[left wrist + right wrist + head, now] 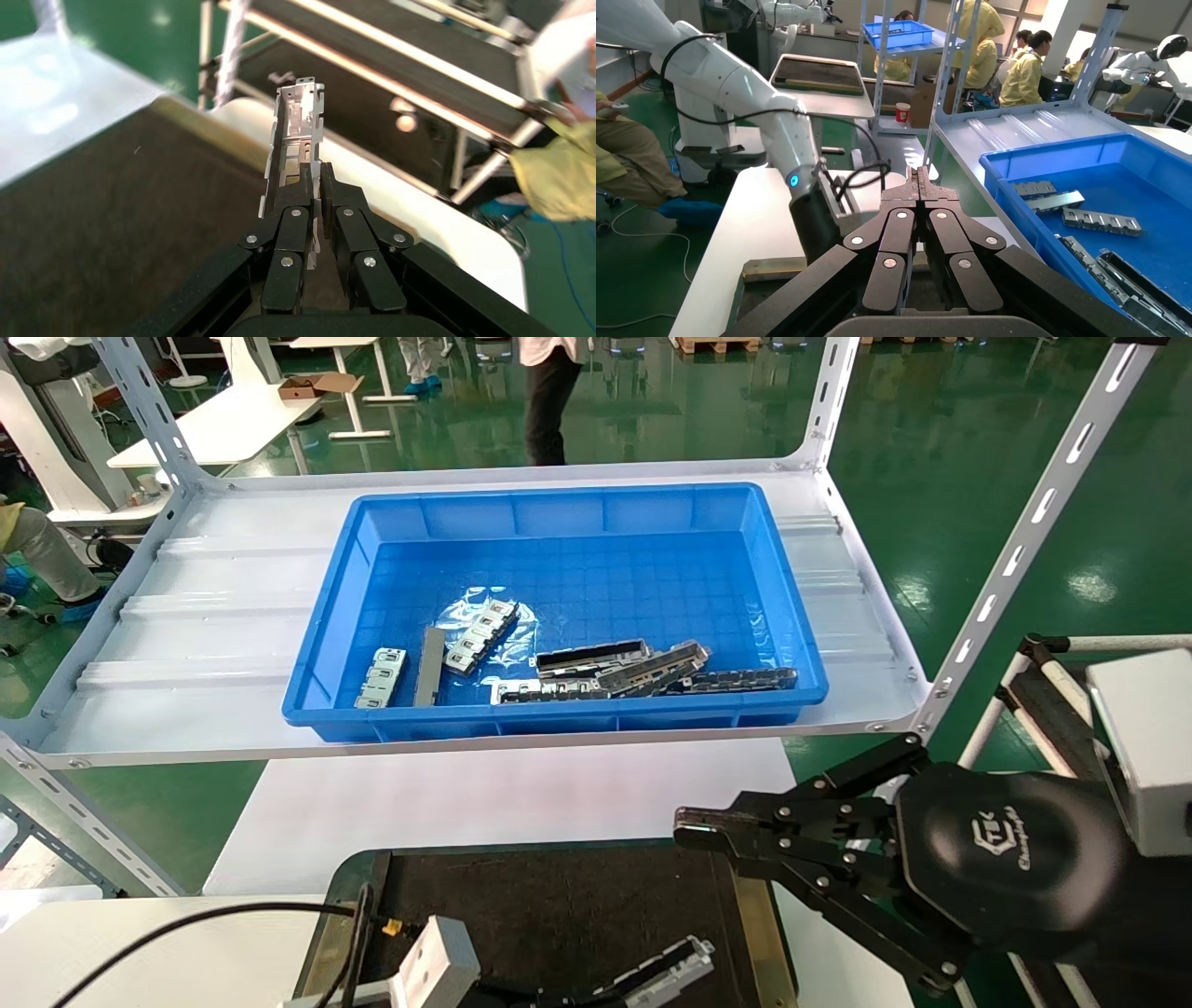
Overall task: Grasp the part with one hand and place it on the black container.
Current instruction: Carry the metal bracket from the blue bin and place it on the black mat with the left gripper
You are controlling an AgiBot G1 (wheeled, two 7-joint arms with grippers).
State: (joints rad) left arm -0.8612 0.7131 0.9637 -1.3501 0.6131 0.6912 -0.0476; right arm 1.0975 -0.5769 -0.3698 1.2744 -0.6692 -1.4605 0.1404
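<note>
L claw (314, 184) clamped on part (298, 133) over black container (105, 210); R claw (918, 184) closed, idle

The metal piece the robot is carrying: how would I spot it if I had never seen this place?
Find the black container, the flat dark tray nearest the robot, below the shelf with the blue bin. Over it the left gripper is shut on the part, a long narrow grey channel bar. Unlike the similar bars piled in the bin, it is alone, outside it, and gripped by one end.

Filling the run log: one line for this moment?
left gripper: shut on grey metal channel bar | over flat black tray | right gripper: shut, idle
</note>
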